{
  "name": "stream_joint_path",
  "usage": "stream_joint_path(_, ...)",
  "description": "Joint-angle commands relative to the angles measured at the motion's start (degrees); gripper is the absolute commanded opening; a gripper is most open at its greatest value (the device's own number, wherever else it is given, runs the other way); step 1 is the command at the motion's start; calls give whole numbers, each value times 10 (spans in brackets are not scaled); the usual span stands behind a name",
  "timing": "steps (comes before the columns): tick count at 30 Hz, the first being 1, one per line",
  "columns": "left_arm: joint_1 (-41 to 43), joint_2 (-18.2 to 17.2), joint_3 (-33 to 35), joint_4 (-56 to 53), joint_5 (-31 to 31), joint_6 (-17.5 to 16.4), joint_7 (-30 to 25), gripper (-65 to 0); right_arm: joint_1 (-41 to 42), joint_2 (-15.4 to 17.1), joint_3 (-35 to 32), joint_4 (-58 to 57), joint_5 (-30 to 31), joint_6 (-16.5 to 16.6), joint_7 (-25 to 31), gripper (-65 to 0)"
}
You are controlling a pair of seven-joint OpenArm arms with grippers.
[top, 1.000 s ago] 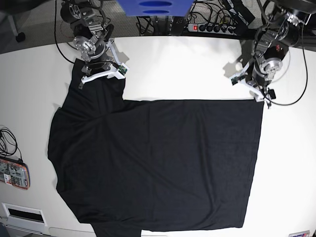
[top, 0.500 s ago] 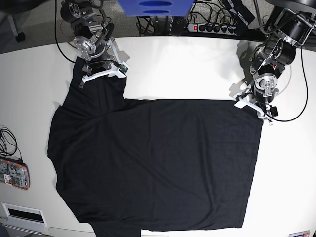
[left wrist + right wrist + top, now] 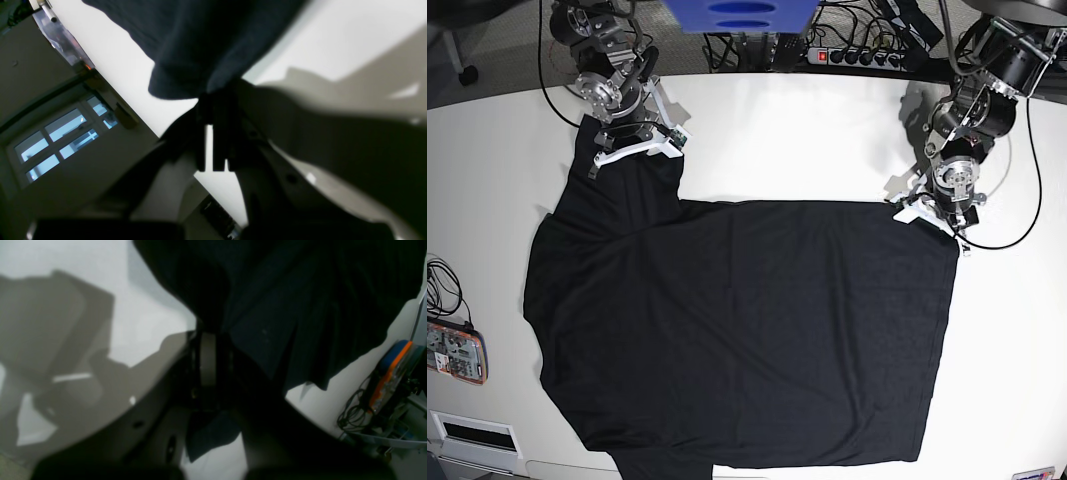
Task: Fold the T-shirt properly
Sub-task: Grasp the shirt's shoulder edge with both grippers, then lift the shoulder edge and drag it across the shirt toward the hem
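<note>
The black T-shirt (image 3: 747,330) lies spread flat on the white table (image 3: 797,140). My left gripper (image 3: 937,216) is at the shirt's far right corner in the base view. In the left wrist view that gripper (image 3: 217,95) is shut, pinching a bunched edge of the T-shirt (image 3: 196,43). My right gripper (image 3: 627,150) is over the far left sleeve. The right wrist view shows it (image 3: 208,335) shut on a fold of the T-shirt (image 3: 300,306), with cloth hanging out below the fingers.
An orange-and-blue device (image 3: 455,352) with cables lies at the table's left edge, also in the right wrist view as the device (image 3: 390,373). A power strip (image 3: 857,55) and cables run behind the table. A white box (image 3: 472,435) sits at the near left corner.
My left gripper came down from beside the shirt onto its far right corner and closed on the cloth. The right gripper kept its hold on the sleeve without moving.
</note>
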Motion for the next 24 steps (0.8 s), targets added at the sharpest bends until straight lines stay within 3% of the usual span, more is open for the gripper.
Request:
stream_joint_path(1, 8, 0, 3, 7, -34, -25, -22, -650, -1, 3, -1, 9, 1, 2, -1, -650)
stream_joint_path(15, 74, 0, 0, 74, -34, -20, -23, -650, -1, 3, 2, 26, 1, 2, 2, -650)
stream_joint_path(18, 74, 1, -27, 75, -34, -20, -23, -650, -1, 3, 3, 26, 1, 2, 2, -650)
stream_joint_path(24, 65, 42, -107, 75, -34, -20, -40, -650, 13, 3, 17, 26, 1, 2, 3, -650)
